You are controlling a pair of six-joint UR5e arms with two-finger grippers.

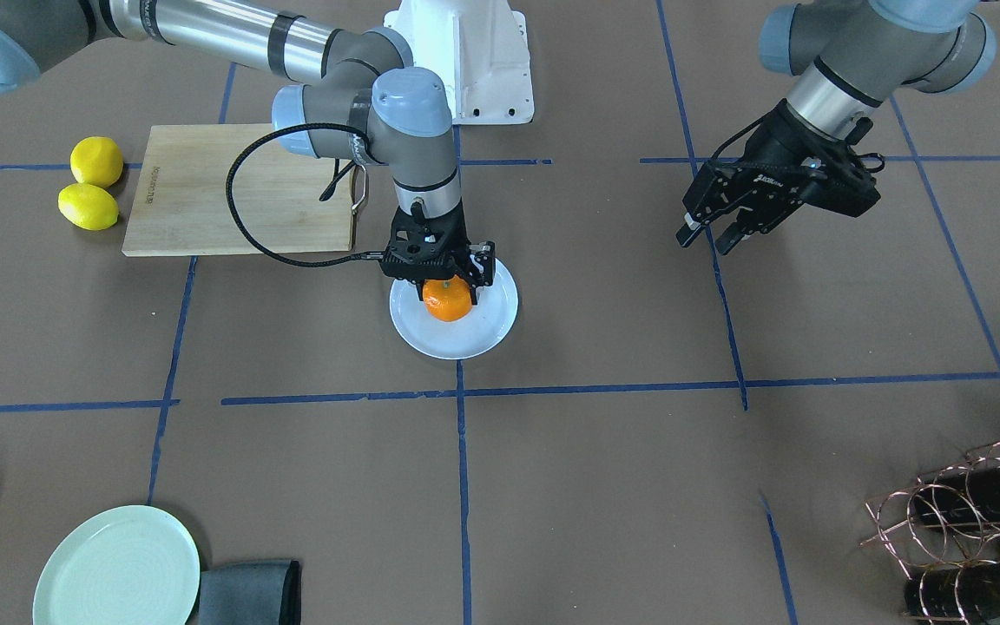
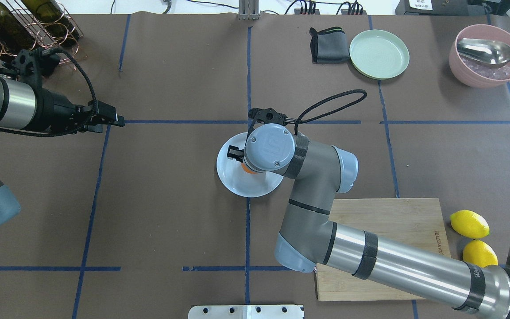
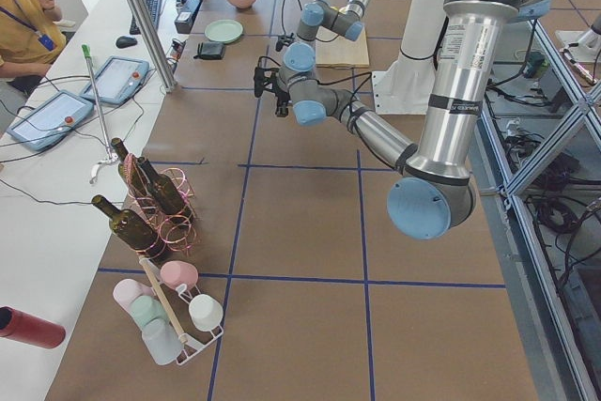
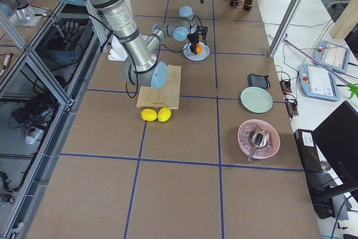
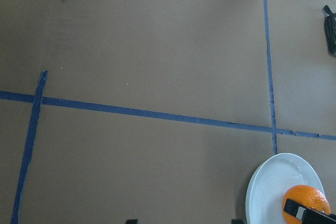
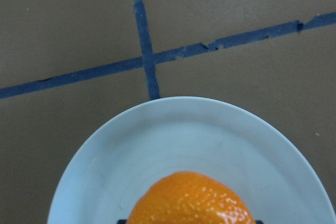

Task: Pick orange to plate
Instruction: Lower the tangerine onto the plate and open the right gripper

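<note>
The orange point(image 1: 448, 302) sits low over the back half of the white plate point(image 1: 483, 334) near the table's middle. My right gripper point(image 1: 444, 286) points straight down and is shut on the orange, a finger on each side. The right wrist view shows the orange point(image 6: 191, 200) close up above the plate point(image 6: 184, 135); whether it touches the plate I cannot tell. From overhead the wrist hides most of the fruit, but much of the plate shows. My left gripper point(image 1: 707, 240) hangs open and empty, well away on the table's other half.
A wooden cutting board point(image 1: 240, 187) lies behind the plate, with two yellow lemons point(image 1: 92, 184) beside it. A mint-green plate point(image 1: 118, 569) and a grey cloth point(image 1: 248, 590) sit at the operators' edge. There is a wire bottle rack point(image 1: 969, 521) and a pink bowl with a spoon point(image 2: 485, 55).
</note>
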